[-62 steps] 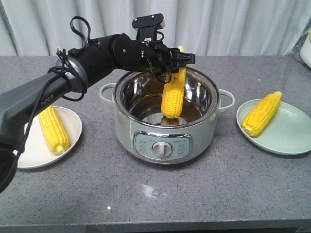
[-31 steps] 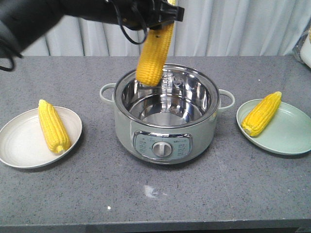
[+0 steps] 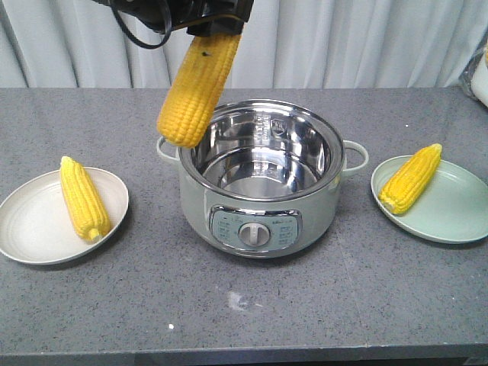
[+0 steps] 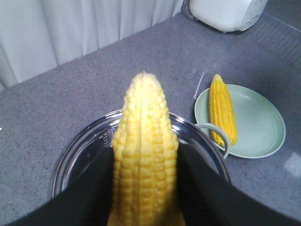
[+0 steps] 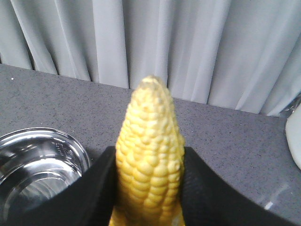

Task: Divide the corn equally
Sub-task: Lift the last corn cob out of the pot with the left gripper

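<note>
Yellow cob point(image 3: 194, 88) clamped in left gripper point(image 3: 217, 23), hanging tilted over steel pot point(image 3: 259, 206) left rim. Right gripper point(image 5: 149, 165) grips second cob point(image 5: 149, 127). Third cob point(image 3: 82, 198) lies on white plate point(image 3: 30, 229), fourth cob point(image 3: 412, 178) on green plate point(image 3: 457, 217).

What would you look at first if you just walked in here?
A big yellow corn cob hanging over the shiny pot's left rim, pinched by the left pincer. The right pincer grips a second cob too. A third cob lies on the white plate at left, a fourth cob on the green plate at right.
</note>
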You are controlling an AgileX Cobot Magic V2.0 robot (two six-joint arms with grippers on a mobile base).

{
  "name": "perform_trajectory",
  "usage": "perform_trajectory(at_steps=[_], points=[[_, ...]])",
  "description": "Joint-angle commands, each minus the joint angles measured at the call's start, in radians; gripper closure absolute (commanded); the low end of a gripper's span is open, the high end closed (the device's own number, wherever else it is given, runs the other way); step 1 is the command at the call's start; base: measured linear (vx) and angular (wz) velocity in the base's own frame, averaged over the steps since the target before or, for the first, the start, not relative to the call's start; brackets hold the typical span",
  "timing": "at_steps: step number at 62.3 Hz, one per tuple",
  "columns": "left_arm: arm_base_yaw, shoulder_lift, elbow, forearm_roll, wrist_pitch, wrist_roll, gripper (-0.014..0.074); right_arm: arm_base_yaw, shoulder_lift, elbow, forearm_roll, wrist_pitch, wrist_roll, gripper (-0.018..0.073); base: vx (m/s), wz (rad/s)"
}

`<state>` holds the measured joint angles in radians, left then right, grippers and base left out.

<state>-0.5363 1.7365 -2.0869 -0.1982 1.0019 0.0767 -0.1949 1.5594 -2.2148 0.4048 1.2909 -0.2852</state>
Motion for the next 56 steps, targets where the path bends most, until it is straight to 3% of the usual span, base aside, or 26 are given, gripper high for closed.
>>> perform_trajectory(at_steps=[1,13,56], points=[[-0.006,-0.052,-0.034,-0.007,-0.024,0.001,0.0604,-0.005,-0.032,-0.024,0.015,-0.001,-0.003,0.0564,0.0,0.0],[-0.006,-0.051,-0.034,0.0,0.056,0.001,0.0604,-0.005,-0.032,-0.024,0.015,-0.001,-0.003,0.0564,0.0,0.0],[-0.006,-0.051,-0.034,0.0,0.057,0.001,0.0603,-0.005,-0.032,-0.024,0.015,-0.001,-0.003,0.0564,0.0,0.0]])
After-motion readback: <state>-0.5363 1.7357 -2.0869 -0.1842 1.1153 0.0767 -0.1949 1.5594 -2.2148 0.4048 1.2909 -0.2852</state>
